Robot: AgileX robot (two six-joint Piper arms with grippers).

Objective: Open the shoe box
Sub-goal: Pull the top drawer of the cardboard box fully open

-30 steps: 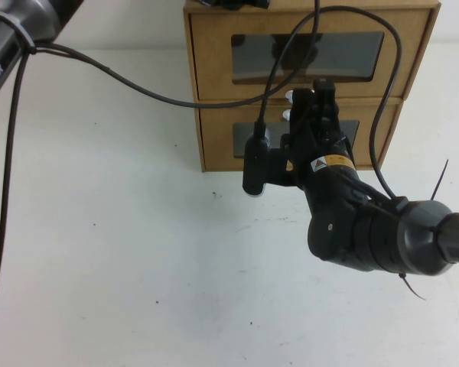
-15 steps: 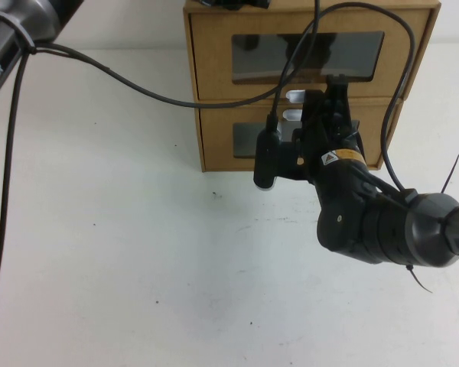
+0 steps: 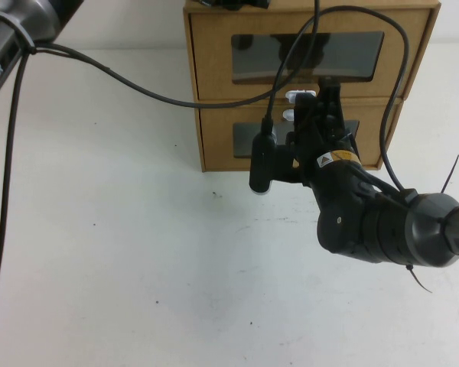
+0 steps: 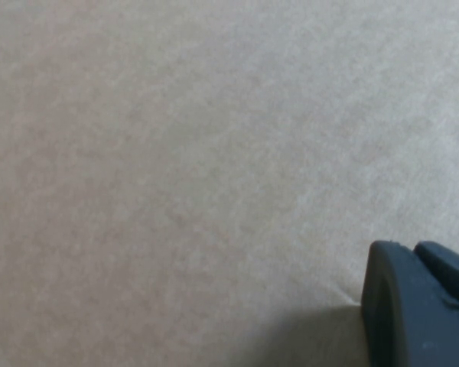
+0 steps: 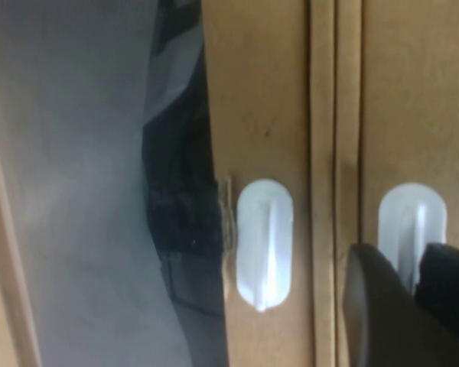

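You are closing the right gripper (image 3: 327,92). A second ago its fingers stood wider apart, and now they are pinching in on a white handle (image 5: 410,218) beside the seam between the stacked shoe boxes (image 3: 210,69); which box that handle belongs to cannot be told. You are also shifting the gripper sideways along the box fronts. Half a second ago it sat further to the robot's right, and it is now coming back left, though not quite to where it began. The black wrist camera (image 3: 260,164) and the looping cable (image 3: 404,46) are swinging with it.
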